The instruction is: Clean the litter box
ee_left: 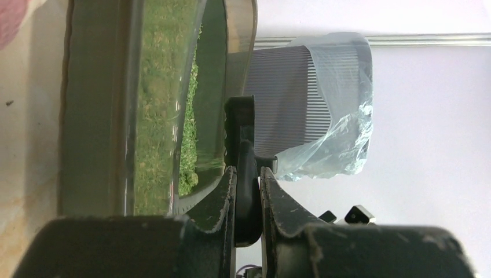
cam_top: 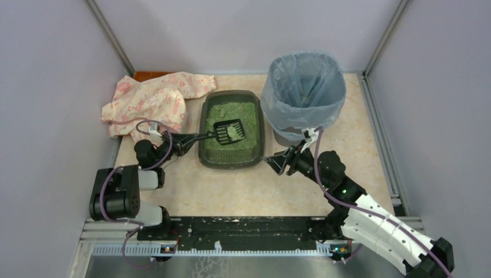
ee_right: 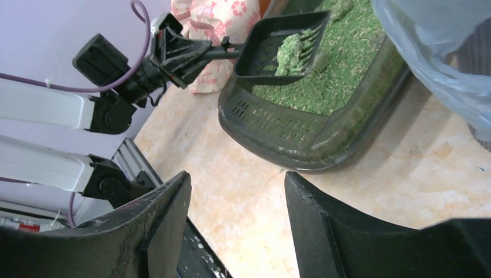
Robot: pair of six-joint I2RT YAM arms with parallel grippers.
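The litter box (cam_top: 205, 147), a shallow dark tray of green litter, lies mid-table and shows in the right wrist view too (ee_right: 278, 130). My left gripper (cam_top: 180, 141) is shut on the handle of a black slotted scoop (cam_top: 230, 131), whose head hovers over the litter carrying a green clump (ee_right: 289, 51). In the left wrist view the handle (ee_left: 248, 185) is pinched between the fingers beside the box wall (ee_left: 92, 116). My right gripper (cam_top: 278, 163) stands open and empty just off the box's near right corner, its fingertips (ee_right: 173, 197) above bare table.
A bin lined with a blue-grey bag (cam_top: 303, 92) stands right of the litter box, close to my right arm. A crumpled pink patterned cloth (cam_top: 151, 101) lies at the back left. Grey walls enclose the table on three sides.
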